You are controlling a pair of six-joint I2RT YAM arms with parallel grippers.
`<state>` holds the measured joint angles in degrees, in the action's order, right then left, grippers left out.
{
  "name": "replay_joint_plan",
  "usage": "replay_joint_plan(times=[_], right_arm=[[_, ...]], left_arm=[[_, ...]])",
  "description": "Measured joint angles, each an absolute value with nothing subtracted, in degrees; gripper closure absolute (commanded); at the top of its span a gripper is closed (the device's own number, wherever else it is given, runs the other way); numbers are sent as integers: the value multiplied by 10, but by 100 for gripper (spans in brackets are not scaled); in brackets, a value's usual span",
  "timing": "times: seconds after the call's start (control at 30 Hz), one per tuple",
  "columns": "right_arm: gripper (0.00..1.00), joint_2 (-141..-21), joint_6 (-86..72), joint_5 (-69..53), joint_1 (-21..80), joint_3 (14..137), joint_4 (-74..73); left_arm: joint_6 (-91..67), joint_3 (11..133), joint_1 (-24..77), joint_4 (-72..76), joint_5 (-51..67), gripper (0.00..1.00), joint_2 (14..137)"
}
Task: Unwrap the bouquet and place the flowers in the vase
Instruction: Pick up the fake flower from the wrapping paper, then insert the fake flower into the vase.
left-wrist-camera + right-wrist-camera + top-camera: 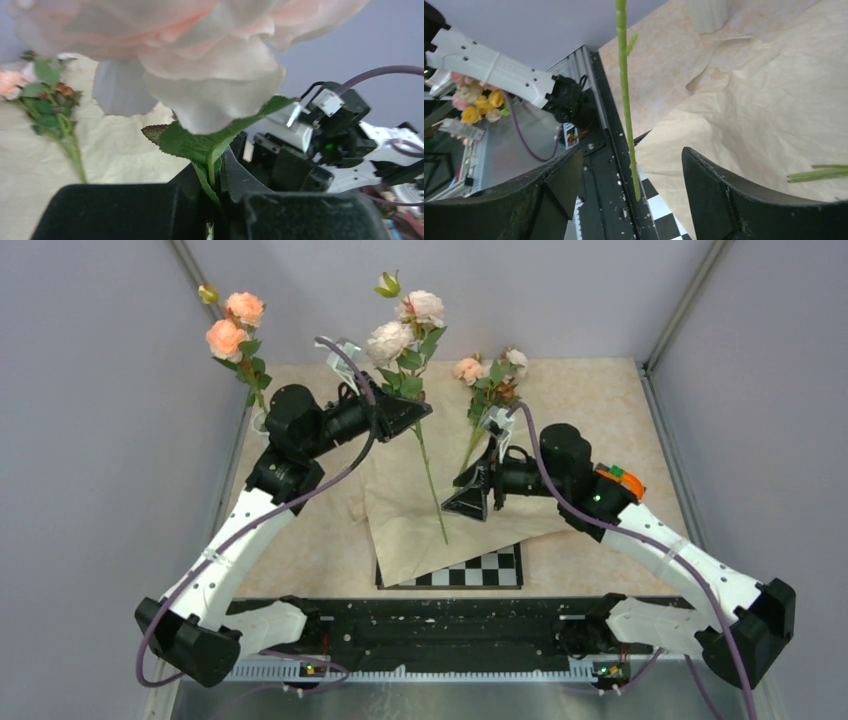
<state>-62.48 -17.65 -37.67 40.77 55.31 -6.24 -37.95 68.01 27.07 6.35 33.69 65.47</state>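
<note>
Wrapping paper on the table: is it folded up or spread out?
Spread out. The beige wrapping paper lies opened flat on the table, nothing rolled inside it.

Soft, even light from overhead, hardly a shadow on the table point(600, 400). In the left wrist view the pale rose point(200, 55) swamps the lens, blurred (far too close); right wrist view is crisp.

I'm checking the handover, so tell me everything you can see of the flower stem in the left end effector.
The flower stem is a long, thin green artificial stalk with two pale cream-pink blooms, a greenish bud on top and serrated green leaves. It stands nearly upright over the beige wrapping paper. The left end effector is shut on it just below the leaves. Its bare lower end hangs between the open fingers of the right end effector, touching neither.
</note>
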Motion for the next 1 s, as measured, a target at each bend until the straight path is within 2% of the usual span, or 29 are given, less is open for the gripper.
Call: replay_joint_plan(times=[0.3, 0.47, 0.7, 1.0], right_arm=[[17, -555, -178, -237, 389, 548, -74], [18, -537, -203, -191, 316, 529, -84], [18, -533, -248, -193, 205, 486, -96], [18, -531, -277, -208, 179, 465, -97]], left_arm=[[-176, 727, 156, -77, 342, 100, 601], [-90, 747, 74, -114, 304, 100, 587], [-26, 793, 10, -128, 255, 100, 599], [8, 877, -60, -116, 183, 100, 624]])
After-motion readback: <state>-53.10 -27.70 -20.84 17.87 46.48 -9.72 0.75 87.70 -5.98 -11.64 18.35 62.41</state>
